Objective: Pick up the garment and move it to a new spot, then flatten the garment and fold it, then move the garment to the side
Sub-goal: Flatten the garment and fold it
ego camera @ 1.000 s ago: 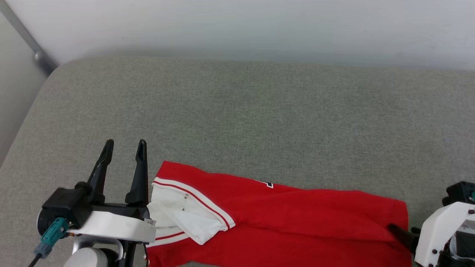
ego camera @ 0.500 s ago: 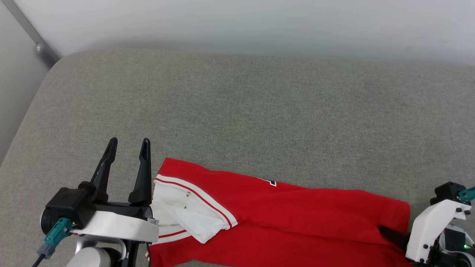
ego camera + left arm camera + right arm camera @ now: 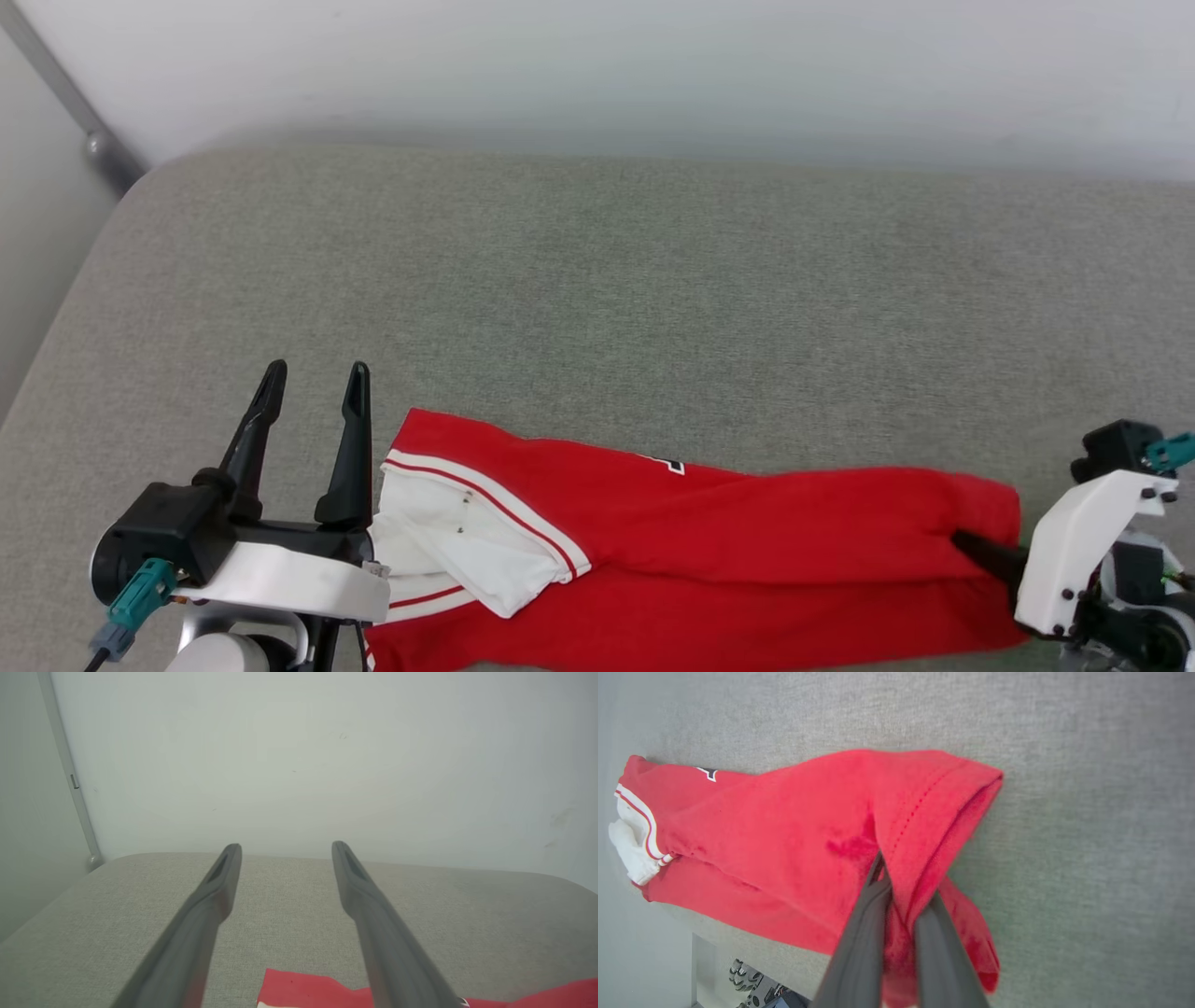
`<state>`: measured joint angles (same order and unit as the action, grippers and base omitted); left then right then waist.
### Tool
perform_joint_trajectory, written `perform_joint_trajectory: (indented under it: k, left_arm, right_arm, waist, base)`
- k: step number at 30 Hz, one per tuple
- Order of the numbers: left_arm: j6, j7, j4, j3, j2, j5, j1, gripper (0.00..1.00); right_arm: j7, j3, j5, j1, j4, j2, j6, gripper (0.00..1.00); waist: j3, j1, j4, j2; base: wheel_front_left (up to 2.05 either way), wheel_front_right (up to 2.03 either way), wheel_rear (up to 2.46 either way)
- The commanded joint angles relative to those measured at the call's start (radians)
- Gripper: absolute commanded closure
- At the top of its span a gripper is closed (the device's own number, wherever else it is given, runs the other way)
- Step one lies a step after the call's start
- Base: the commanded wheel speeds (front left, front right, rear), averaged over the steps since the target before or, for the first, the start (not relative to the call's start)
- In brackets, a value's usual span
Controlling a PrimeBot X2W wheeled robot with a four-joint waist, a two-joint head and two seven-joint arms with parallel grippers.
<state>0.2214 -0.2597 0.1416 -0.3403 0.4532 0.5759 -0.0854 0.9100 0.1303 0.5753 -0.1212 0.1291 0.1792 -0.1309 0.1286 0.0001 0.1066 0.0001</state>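
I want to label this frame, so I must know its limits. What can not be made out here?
The print on the garment: head view, folded cloth hides all but a corner.
Garment's near edge: head view, cut off by the bottom edge.
Tips of the right gripper: right wrist view, buried in the red fold.

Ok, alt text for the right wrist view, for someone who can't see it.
The right gripper is pinched shut on a bunched fold at one end of the garment, a red shirt with white striped trim. The rest lies on a grey fabric surface.
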Motion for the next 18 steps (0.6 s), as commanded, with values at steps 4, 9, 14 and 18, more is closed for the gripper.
perform_joint_trajectory:
  k: [4, 9, 14, 18]
  left_arm:
    - [0.012, 0.007, 0.010, 0.002, 0.012, -0.011, 0.019, 0.00]
    - [0.023, 0.015, 0.014, 0.001, 0.019, -0.011, 0.028, 0.00]
    - [0.027, 0.018, 0.016, -0.004, 0.023, -0.016, 0.032, 0.00]
    - [0.030, 0.017, 0.014, -0.004, 0.025, -0.016, 0.036, 0.00]
  right_arm:
    - [0.011, 0.028, -0.005, -0.020, -0.035, 0.030, 0.000, 1.00]
    - [0.033, 0.125, -0.050, -0.005, -0.058, 0.044, 0.000, 1.00]
    - [0.084, 0.281, -0.109, 0.007, -0.107, 0.047, 0.000, 1.00]
    - [0.133, 0.353, -0.123, 0.004, -0.152, 0.012, 0.000, 1.00]
  waist:
    - [-0.012, -0.0001, -0.031, -0.0001]
    - [-0.021, -0.0001, -0.060, -0.0001]
    - [-0.020, -0.0001, -0.078, -0.0001]
    - [-0.019, -0.0001, -0.093, -0.0001]
  base:
    - [0.00, 0.00, 0.00]
    - [0.00, 0.00, 0.00]
    - [0.00, 0.00, 0.00]
    - [0.00, 0.00, 0.00]
